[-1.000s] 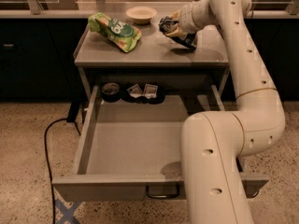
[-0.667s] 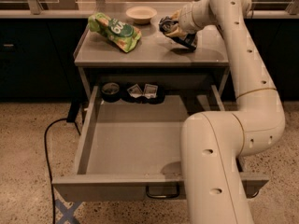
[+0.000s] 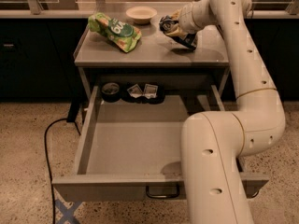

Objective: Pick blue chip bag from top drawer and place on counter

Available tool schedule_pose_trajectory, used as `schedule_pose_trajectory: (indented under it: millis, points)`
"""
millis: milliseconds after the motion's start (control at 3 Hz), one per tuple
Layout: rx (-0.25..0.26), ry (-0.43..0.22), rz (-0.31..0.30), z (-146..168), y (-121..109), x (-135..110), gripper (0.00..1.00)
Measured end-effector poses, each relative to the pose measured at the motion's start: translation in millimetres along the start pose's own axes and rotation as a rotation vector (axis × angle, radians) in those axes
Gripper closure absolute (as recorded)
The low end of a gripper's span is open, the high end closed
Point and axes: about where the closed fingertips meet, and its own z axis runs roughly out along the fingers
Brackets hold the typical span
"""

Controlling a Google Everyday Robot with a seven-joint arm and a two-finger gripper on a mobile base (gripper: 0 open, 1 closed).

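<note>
The tool point(image 3: 172, 26) is at the back right of the flat grey square tabletop point(image 3: 154, 55), opening at the wrinkled dark-blue foil snack bag point(image 3: 183, 36), whose crumples hide most of it; can't tell if the bag's low corner touches the surface. The wide shallow grey metal drawer point(image 3: 133, 146) below is pulled open, its right side blocked by the cream robot arm point(image 3: 219, 171), and the small dark items point(image 3: 140, 91) at its back are too shadowed to identify.

The gripper point(image 3: 170, 26) was opening by the blue chip bag point(image 3: 185, 38) at 2 o'clock on the counter point(image 3: 154, 55), the top drawer point(image 3: 135, 143) open at 6.
</note>
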Motion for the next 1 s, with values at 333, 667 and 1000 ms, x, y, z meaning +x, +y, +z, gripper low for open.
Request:
schedule_pose_trajectory:
  millis: [333,667,1000]
  points:
    - [0.0,0.0,0.0,0.1,0.0,0.0,0.12]
    - [0.0,0.0,0.0,0.1,0.1,0.0,0.0]
    - [0.0,0.0,0.0,0.2,0.1,0.0,0.0]
